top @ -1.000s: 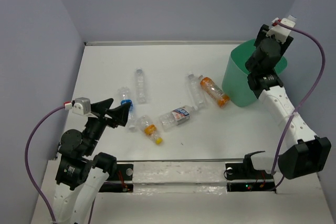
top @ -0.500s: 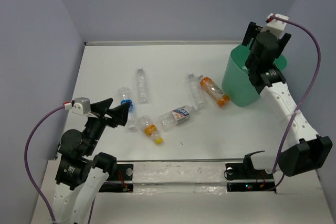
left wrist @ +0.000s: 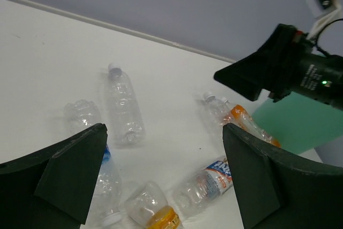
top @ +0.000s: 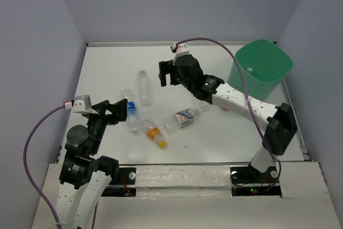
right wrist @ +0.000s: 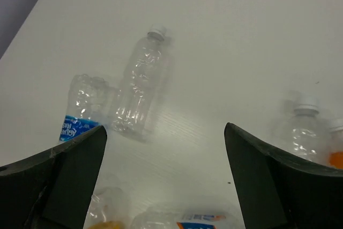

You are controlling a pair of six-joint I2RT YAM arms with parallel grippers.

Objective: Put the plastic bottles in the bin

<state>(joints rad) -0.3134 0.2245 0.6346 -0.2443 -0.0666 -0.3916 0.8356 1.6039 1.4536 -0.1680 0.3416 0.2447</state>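
Note:
Several clear plastic bottles lie on the white table: a plain one [top: 143, 87] [right wrist: 140, 84], a crumpled blue-labelled one [top: 129, 112] [right wrist: 80, 108], an orange one [top: 154, 134] [left wrist: 155, 213] and a white-red-blue labelled one [top: 182, 118] [left wrist: 211, 181]. My right arm partly covers another clear one [right wrist: 303, 127] and an orange one [left wrist: 238, 119]. The mint-green bin [top: 261, 73] stands at the back right. My right gripper [top: 166, 73] [right wrist: 165, 132] hangs open and empty above the table's middle. My left gripper [top: 121, 110] [left wrist: 163, 130] is open and empty, near the blue-labelled bottle.
The right arm stretches from its base across the table's right half towards the centre. Grey walls close in the left, back and right sides. A purple cable loops above the right arm.
My right gripper opened over the bin, then swung far left and now sits over the middle of the table. The left arm shifted only slightly.

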